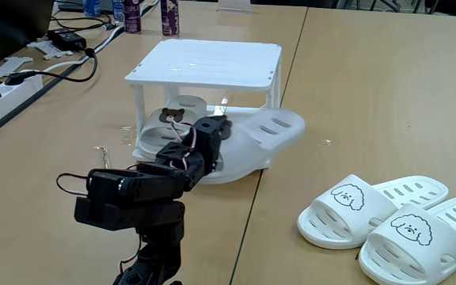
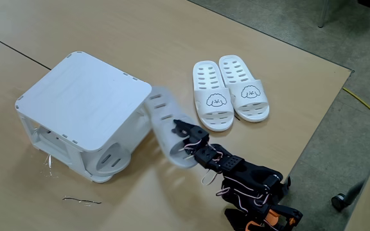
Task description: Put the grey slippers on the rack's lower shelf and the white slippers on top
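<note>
Grey slippers point(image 1: 244, 142) at the rack point(image 1: 204, 63), frame centre.
A fixed view shows a bear badge; two white slippers point(image 2: 230, 93) lower right; gripper point(image 2: 186, 130) pinching one grey slipper.

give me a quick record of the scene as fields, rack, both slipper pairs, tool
rack: white, two tiers, top shelf bare
grey slippers: one under the top shelf, one held in the air beside the rack
white slippers: side by side on the table, apart from the rack
tool: holding the raised grey slipper
</note>
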You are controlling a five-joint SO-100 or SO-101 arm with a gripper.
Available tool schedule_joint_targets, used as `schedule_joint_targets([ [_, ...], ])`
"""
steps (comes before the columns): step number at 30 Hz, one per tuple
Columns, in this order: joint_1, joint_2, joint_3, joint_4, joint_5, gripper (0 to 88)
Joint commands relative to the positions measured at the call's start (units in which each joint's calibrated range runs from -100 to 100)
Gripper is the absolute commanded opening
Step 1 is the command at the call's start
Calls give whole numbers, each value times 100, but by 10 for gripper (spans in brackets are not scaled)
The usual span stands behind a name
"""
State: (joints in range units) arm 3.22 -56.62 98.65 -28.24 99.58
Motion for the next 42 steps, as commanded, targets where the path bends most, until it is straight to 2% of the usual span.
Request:
schedule_joint_targets([
  [1,-585,-39,72,-41,42,7],
  [5,-1112,306,72,-66,42,7],
  [9,-1112,937,-416,-84,42,7],
  [28,-1062,6255,-6469,-84,42,7],
  [33,-659,7635,-8273,-66,42,7],
  [42,-462,9032,-9825,-58,42,7],
])
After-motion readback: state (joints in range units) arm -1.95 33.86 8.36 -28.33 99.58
